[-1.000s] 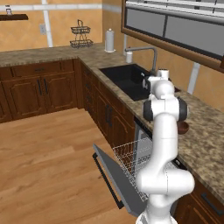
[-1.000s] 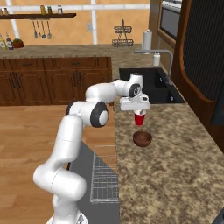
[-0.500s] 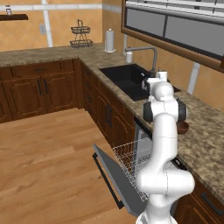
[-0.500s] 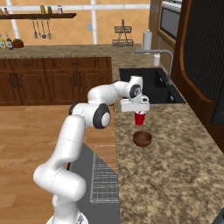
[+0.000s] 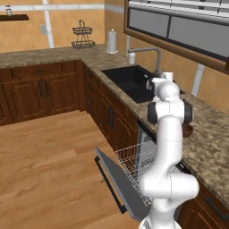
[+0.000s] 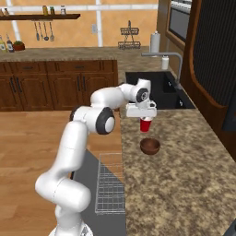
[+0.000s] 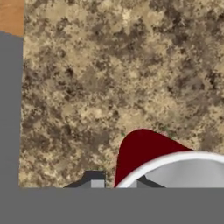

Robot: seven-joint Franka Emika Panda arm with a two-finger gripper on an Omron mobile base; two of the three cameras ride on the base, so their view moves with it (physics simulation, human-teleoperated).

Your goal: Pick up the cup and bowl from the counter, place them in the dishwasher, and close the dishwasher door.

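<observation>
Red cup (image 6: 145, 125) hangs in the claw (image 6: 144, 118), pinched at its white rim and lifted clear of the worktop (image 6: 184, 175), likely so it can swing left to the dishwasher (image 6: 109, 184). Just nearer sits the bowl (image 6: 150, 146), untouched. Speckled granite runs far toward the sink (image 6: 159, 88); the door (image 5: 117, 183) lies dropped open over the wood floor (image 5: 49, 170), its wire rack (image 5: 136, 162) ready.
</observation>
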